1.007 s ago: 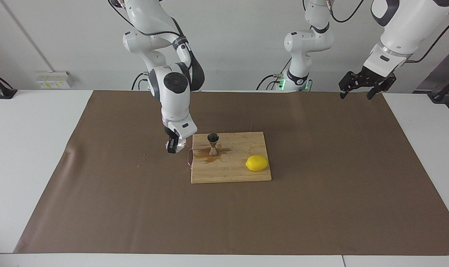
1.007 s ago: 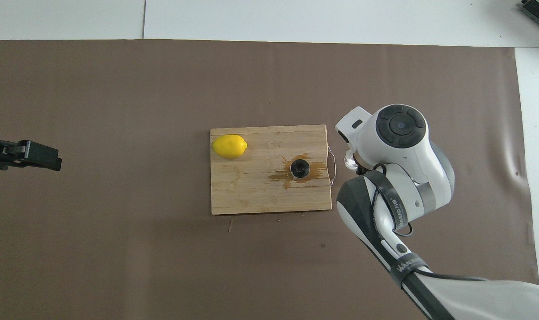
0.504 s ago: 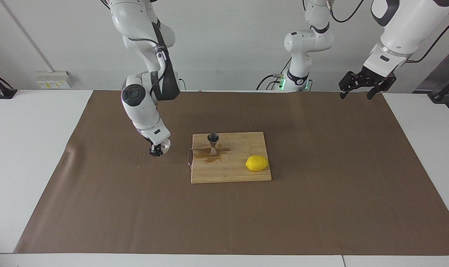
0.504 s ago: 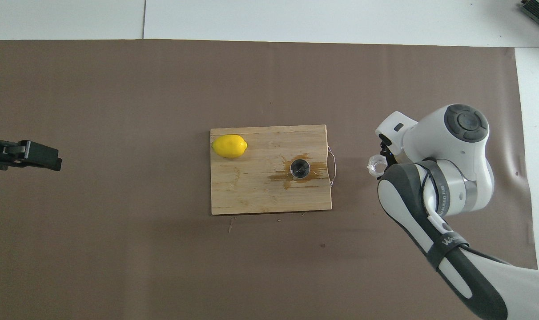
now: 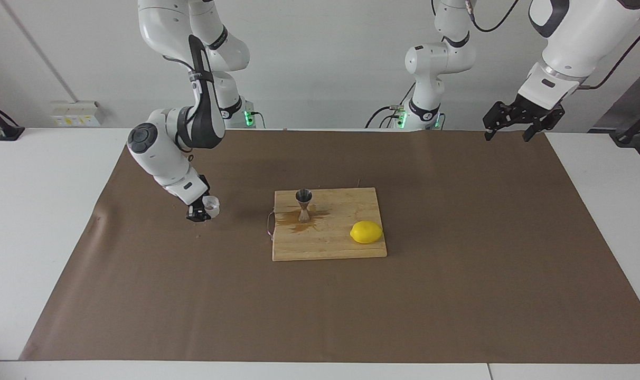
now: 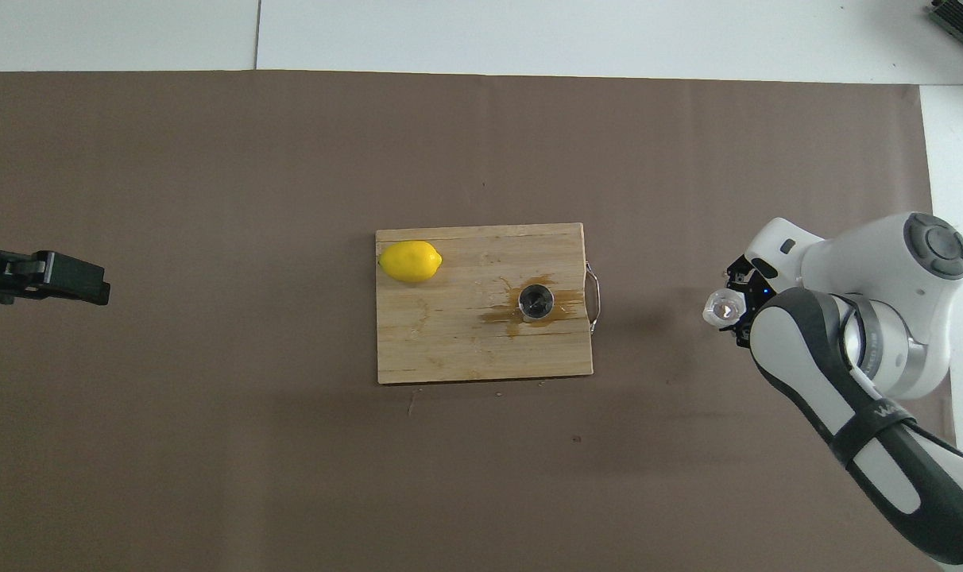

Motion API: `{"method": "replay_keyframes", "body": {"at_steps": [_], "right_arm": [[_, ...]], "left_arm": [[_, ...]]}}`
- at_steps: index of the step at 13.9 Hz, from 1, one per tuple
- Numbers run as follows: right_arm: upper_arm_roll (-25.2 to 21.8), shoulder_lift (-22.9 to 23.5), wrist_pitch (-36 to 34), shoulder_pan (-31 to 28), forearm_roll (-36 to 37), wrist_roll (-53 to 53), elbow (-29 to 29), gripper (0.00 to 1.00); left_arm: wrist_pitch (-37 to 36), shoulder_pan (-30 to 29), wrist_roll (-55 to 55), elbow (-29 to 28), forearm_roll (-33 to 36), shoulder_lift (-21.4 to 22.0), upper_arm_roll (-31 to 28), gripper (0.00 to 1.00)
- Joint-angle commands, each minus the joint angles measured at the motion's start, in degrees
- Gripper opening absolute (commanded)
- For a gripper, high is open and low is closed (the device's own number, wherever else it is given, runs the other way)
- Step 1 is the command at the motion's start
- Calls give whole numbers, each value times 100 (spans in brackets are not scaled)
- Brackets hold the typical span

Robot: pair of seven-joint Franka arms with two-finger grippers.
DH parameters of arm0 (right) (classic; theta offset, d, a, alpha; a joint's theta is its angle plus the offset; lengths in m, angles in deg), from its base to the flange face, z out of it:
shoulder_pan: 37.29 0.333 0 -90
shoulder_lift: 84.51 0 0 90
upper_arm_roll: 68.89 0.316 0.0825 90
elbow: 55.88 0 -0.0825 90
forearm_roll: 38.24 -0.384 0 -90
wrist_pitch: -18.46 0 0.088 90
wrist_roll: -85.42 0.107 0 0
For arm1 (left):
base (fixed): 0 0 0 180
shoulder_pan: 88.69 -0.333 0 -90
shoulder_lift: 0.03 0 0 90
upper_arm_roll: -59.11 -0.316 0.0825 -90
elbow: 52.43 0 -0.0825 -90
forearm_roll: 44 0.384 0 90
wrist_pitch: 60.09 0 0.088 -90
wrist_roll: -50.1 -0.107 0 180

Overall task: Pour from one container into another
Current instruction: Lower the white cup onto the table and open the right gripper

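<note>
- A white surface [image 5: 45,221] carries a wide brown paper sheet [image 5: 457,295] that covers most of it.
- Near the middle of the sheet lies a pale rectangular wooden cutting board [image 5: 330,245], with a brown wet stain on the part toward the right arm's end.
- The right arm's tool [image 5: 201,210] is clamped on a small squat clear tumbler with crinkly faceted sides [image 5: 211,205]. It hangs low over the brown sheet, well apart from the board, toward the right arm's end. The tumbler looks upright, mouth up.
- The left arm waits, its tool [image 5: 510,129] raised over the sheet's corner by its own base, fingers spread wide and holding nothing.
- A yellow lemon [image 5: 366,232] rests on the board, toward the left arm's end.
- A small shiny steel hourglass-shaped jigger [image 5: 303,205] stands upright in the stain.
- Handling, as a judgement: the tumbler is probably light, stiff and slippery, and its thin walls could crack under a hard squeeze. Gripping across the faceted sides, below the rim, seems safest. The jigger's narrow foot would tip easily.
- Compared with a second ago, the right tool and tumbler have travelled from beside the board's edge outward. The jigger, lemon and left tool are unchanged.
</note>
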Motion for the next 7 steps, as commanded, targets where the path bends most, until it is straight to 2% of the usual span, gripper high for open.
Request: {"method": "replay_keyframes", "body": {"at_steps": [1,4,7], "right_arm": [[64,-174,159,-282,-174,-465,-264,0],[64,-148,229,-721,-217,-1097,-326,0],[64,-78,325,-827,-235,-1476,-335,0]], "left_arm": [[-54,-11,58,-120,-36,126,-10,100],[-54,-11,58,-120,-36,126,-10,100],[-54,-11,58,-120,-36,126,-10,100]]}}
